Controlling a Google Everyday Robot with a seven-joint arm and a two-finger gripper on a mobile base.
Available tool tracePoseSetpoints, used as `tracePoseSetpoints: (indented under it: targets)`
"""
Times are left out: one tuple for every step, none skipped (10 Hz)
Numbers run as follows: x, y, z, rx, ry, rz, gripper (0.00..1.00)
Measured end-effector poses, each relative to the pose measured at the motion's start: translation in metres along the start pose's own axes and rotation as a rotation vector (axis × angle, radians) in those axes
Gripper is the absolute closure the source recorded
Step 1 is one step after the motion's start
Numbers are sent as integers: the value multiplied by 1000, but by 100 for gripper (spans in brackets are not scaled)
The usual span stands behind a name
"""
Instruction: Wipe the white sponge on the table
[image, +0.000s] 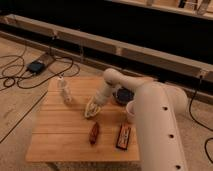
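The gripper (93, 107) is low over the middle of the table (60, 136), a little toward the back, at the end of the white arm that reaches in from the right. Its 2 fingers are drawn together on a small cream block at their tips, which looks to be the white sponge (90, 112), and the sponge's underside seems to be touching the wood. The sponge looks light and soft, so it should squash under a tight pinch and give no real resistance when lifted. Its weight will not keep it on the planks, so the arm must supply the downward push. Being soft, it may fold or roll under the fingers if it is dragged too hard against the grain, and it could slip out sideways if held only by a corner. The best hold is probably across the 2 long sides, near the top, leaving the broad bottom face free to rub the wood. A bottle (64, 90) stands near on the left, and a dark bowl (123, 95) and a cup (131, 113) stand near on the right. A red-brown thing (94, 133) and a dark flat packet (123, 136) lie toward the front edge. Wide strokes risk knocking the bottle over, so short passes over the bare planks between them seem safest.
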Motion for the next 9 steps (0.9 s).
tracePoseSetpoints:
  targets:
    - [-12,-16,-8,-1,-4,17,100]
    - [-21,-24,-15,-5,-4,30,100]
    - [-37,-33,-27,-8,-12,39,100]
    - [-50,-33,-35,-11,-24,38,100]
    - [-59,-30,-41,-11,-33,32,100]
    - [-68,-21,-49,-13,-45,17,100]
    - [-76,-6,-57,-17,-58,-7,100]
    - [-78,4,-60,-24,-64,-20,100]
    - [-75,20,-62,-23,-57,-47,100]
